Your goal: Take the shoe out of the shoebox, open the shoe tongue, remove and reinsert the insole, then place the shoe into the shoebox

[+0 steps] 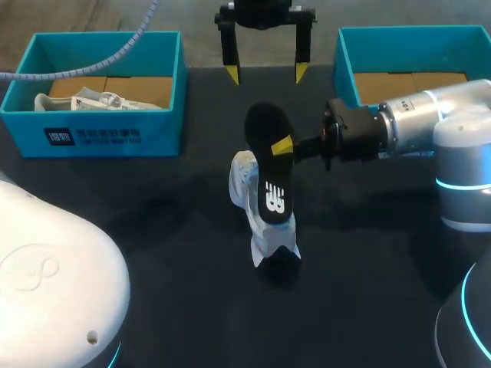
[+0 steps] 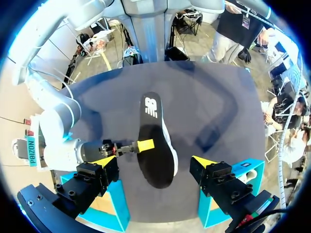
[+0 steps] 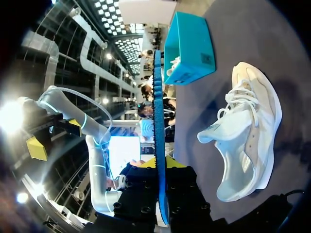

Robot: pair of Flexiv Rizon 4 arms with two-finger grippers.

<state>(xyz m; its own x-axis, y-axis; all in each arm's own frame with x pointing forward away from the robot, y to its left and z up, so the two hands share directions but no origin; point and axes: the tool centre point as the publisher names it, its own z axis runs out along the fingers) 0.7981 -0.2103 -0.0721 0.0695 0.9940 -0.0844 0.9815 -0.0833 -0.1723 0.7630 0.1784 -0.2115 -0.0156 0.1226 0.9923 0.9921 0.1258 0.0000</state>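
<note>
White lace-up sneaker [image 1: 265, 239] sits out of the box at the middle of the dark table [image 1: 153, 230], toe toward 12 o'clock in the head view, laces and open collar plain in the right wrist view [image 3: 250, 141]. Flat black foam insole with a white logo [image 1: 270, 165] is out of the shoe and held on edge above it, toe end toward 12 o'clock, logo end low toward 6 o'clock, hiding much of the upper. Right gripper [image 1: 285, 146] comes in from 3 o'clock and is clamped on the insole near its middle, one yellow tip showing on the black face; from its own wrist view [image 3: 160, 162] the insole [image 3: 158, 121] runs as a thin bluish edge straight out between the fingers. Left wrist view looks down on the same hold: insole [image 2: 154, 145], right gripper [image 2: 146, 144] pinching its side. Left gripper [image 1: 265, 73] hangs at 12 o'clock from the shoe, fingers spread wide, gripping nothing; seen from its own wrist [image 2: 154, 161]. Teal cardboard shoebox [image 1: 100, 130] stands at 10 o'clock, brown floor, a white bundle inside [image 1: 96, 100], too jumbled to make out. Second teal cardboard box [image 1: 406, 42] stands at 2 o'clock, partly behind the right arm [image 1: 430, 115].
</note>
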